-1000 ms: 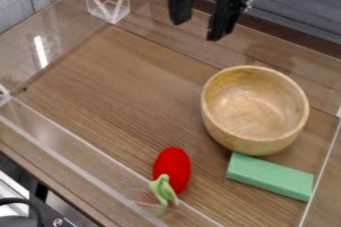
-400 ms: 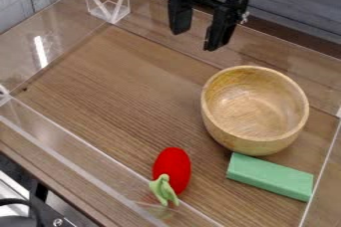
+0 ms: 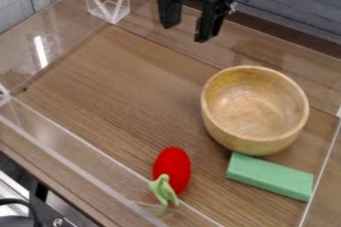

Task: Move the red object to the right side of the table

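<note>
- Red, rounded and plush-looking, the fruit [image 3: 172,164] lies on the brown wood-grain table [image 3: 114,92] near the bottom edge of the view, beside the low clear wall there. It is left of the green block [image 3: 269,176] and below and left of the wooden bowl [image 3: 254,110], touching neither.
- The robot's claw [image 3: 185,34] hangs near the top of the view, its two dark fingers spread well apart with nothing between them.
- From the claw, the fruit lies almost straight down the picture, well apart and slightly toward the picture's left. That long run toward the bottom edge is what the coming reach seems to turn on.
- The fruit's long axis runs roughly up and down the picture, red body uppermost, pale green leafy end toward the bottom. The fingers sit side by side across the view, so closing on the fruit's flanks looks plausible with little turning.
- Only one arm serves the task, so it must make the reach.
- The arm above the claw is cut off by the top edge. The claw's height over the wood is hard to judge, and the leafy end blurs into the clear wall, so whether they touch cannot be told.
</note>
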Tool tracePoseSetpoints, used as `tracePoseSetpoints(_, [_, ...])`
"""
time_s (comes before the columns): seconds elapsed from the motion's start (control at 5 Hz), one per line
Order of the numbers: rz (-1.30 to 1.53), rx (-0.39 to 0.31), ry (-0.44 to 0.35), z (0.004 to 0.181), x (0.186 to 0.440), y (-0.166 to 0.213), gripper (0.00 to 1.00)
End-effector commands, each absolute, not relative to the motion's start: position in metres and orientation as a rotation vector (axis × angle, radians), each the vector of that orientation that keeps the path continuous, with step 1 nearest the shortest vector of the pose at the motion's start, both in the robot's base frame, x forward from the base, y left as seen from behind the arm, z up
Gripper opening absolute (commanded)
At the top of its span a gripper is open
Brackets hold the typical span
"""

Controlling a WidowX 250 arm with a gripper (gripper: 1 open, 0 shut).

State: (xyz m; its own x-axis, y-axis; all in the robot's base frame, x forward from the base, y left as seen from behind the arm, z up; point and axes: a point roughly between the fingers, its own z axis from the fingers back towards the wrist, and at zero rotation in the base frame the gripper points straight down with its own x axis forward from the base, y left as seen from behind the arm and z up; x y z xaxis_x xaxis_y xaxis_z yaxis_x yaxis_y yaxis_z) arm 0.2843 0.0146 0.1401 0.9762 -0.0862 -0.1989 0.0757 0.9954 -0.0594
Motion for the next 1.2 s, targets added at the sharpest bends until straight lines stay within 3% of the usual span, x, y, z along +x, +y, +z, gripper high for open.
tracePoseSetpoints(0.0, [-0.040,-0.052,0.162,0.149,0.286,0.008,1.00])
tracePoseSetpoints(0.4, [-0.039,-0.055,0.163,0.128,0.295,-0.010,1.00])
tracePoseSetpoints(0.8, [0.054,-0.057,0.151,0.164,0.284,-0.010,1.00])
tracePoseSetpoints(1.0, [0.090,-0.060,0.184,0.150,0.277,-0.011,1.00])
